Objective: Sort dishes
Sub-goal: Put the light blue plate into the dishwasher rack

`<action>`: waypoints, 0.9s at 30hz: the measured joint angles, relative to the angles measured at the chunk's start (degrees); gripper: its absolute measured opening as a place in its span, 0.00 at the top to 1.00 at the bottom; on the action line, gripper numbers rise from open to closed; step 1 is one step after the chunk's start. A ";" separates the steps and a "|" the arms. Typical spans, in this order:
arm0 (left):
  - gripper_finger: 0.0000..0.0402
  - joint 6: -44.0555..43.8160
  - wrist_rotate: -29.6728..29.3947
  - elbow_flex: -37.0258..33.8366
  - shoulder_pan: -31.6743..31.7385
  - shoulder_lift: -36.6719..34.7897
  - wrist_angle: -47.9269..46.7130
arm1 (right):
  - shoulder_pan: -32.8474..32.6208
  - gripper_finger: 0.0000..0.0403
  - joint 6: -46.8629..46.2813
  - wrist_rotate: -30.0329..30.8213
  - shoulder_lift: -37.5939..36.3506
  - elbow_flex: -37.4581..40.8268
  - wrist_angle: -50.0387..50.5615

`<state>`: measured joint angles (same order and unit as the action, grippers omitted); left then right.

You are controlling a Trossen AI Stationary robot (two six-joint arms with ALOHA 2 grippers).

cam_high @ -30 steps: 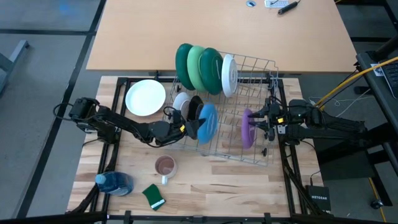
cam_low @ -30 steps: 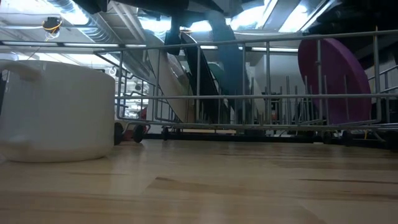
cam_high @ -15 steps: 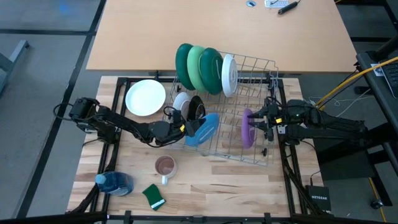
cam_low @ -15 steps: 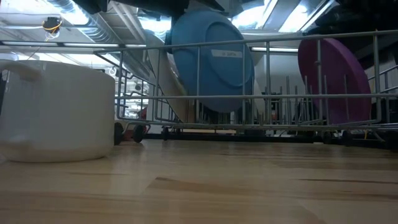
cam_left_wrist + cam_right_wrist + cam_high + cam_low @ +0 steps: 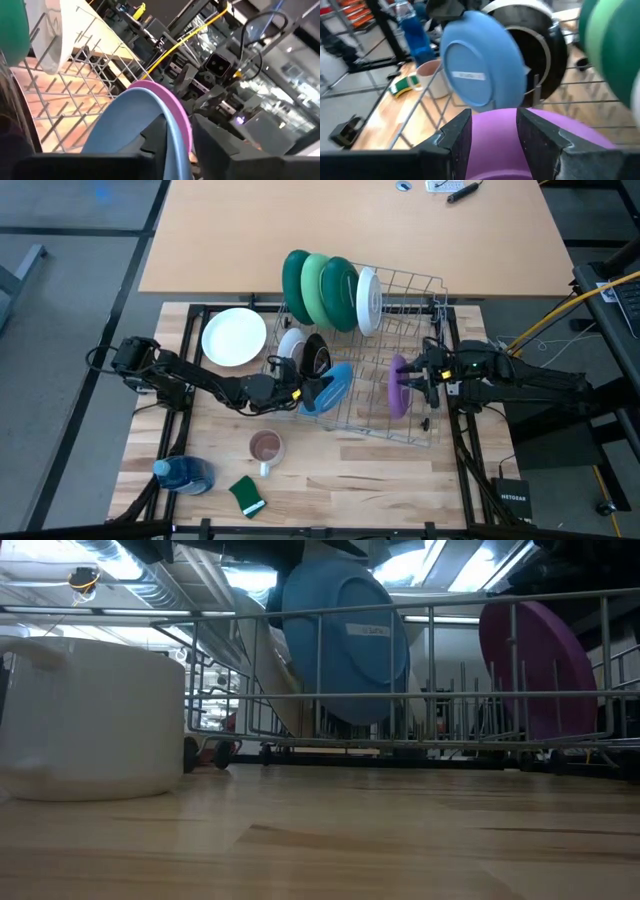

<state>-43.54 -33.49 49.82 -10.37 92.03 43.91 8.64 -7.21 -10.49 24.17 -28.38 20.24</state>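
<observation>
Dishes: eight round plates stand in the wire rack [image 5: 405,395], one white plate [image 5: 234,337] at its nine o'clock. Left end effector [image 5: 305,390] straddles the blue plate [image 5: 333,387], grip unclear; right end effector [image 5: 418,376] is part open at the purple plate [image 5: 397,386].

In the low view the white mug [image 5: 85,720] is cut off at the picture's edge, and it hides the near corner of the wire dish rack [image 5: 440,695]. In that rack, the black plate [image 5: 315,355] covers most of a small white plate [image 5: 291,341]. The label on the blue plate [image 5: 345,650] is too blurred to read.
</observation>
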 joint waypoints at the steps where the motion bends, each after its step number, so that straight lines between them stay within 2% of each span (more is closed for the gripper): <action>1: 0.78 0.77 0.06 0.00 0.00 0.00 -0.17 | 0.00 0.60 0.01 -1.16 0.16 0.00 -0.02; 6: 0.66 4.85 0.06 0.00 0.00 0.00 -0.44 | -0.02 0.60 0.01 -6.41 1.07 -0.02 -0.48; 10: 0.61 8.41 0.01 0.00 0.00 0.00 -1.37 | -0.02 0.60 -0.04 -7.60 2.30 -0.02 -1.24; 18: 0.63 13.45 3.80 0.00 -0.02 -0.04 -4.12 | -0.02 0.60 -0.02 -7.66 6.63 -0.05 -4.56; 23: 0.67 13.23 8.73 0.00 -0.02 -0.04 -5.58 | -0.02 0.60 0.05 -8.04 8.68 -0.24 -5.06; 27: 0.70 11.01 9.83 0.00 -0.13 -0.11 -8.15 | -0.04 0.60 0.11 -8.51 9.01 -0.24 -5.02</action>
<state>-32.53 -23.65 49.82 -10.50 91.92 35.76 8.60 -7.10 -19.00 33.18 -28.62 15.22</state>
